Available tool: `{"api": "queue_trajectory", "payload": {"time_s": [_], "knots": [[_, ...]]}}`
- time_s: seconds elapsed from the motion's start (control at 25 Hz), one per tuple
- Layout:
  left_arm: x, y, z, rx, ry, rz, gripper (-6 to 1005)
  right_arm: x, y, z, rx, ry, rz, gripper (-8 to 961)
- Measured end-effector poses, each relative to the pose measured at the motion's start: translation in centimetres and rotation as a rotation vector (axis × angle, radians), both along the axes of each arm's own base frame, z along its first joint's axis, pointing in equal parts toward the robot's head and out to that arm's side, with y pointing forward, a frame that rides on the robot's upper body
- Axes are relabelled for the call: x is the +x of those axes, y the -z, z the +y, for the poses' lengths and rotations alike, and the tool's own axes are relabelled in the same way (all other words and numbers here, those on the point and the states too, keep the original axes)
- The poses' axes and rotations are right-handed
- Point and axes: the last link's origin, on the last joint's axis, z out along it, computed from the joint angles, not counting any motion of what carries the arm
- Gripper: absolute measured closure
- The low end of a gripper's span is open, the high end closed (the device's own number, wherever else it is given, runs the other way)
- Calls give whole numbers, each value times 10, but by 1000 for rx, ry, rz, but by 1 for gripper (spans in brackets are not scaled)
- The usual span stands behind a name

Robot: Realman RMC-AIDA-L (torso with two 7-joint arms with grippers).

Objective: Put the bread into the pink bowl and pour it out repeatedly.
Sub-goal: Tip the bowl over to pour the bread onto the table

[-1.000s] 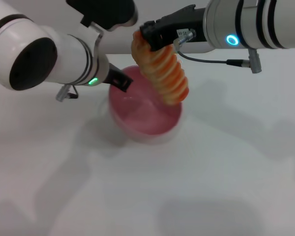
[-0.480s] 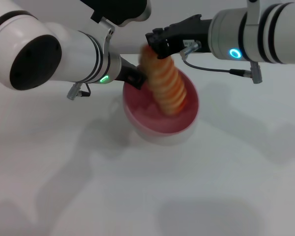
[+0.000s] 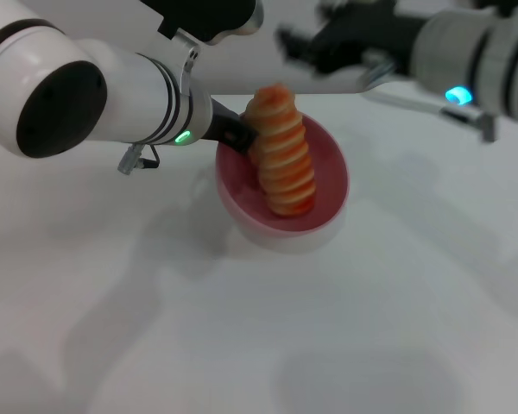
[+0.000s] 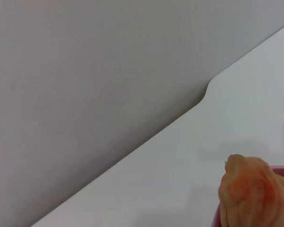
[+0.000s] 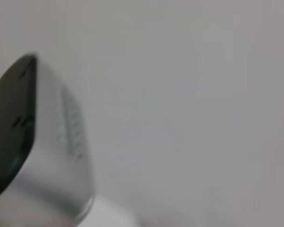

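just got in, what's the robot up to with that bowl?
The left gripper grips the rim of the pink bowl and holds it tilted. The bread stands nearly upright inside the bowl, one end poking above the rim, leaning against the rim and the left gripper's fingertip. The right gripper hangs above and behind the bowl, clear of the bread. So the bread is in the bowl; pouring it out is the step not yet done.

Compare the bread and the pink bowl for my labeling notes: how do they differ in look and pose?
The bread is ridged, orange with cream stripes; the pink bowl is smooth and plain pink. The bread is long and stands propped on end; the bowl is round and tilted, with the left tool at its rim. Both look glossy.
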Motion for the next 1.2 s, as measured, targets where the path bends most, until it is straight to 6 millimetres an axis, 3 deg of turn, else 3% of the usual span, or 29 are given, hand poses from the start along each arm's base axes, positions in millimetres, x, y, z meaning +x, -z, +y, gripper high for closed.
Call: {"api": "queue_trajectory", "payload": {"time_s": [0.2, 0.36, 0.48, 0.88, 1.2], "knots": [[0, 0, 0, -1, 2, 0, 957, 28, -36, 10, 307, -89, -11, 386], [3, 2, -1, -10, 2, -17, 957, 65, -53, 17, 453, -66, -78, 313], [3, 5, -1, -20, -3, -34, 957, 94, -62, 11, 574, -63, -87, 295], [27, 27, -12, -90, 72, -69, 956, 156, -55, -34, 670, 28, -79, 296], [32, 23, -1, -5, 265, 59, 956, 174, -42, -46, 619, 124, -4, 296]]}}
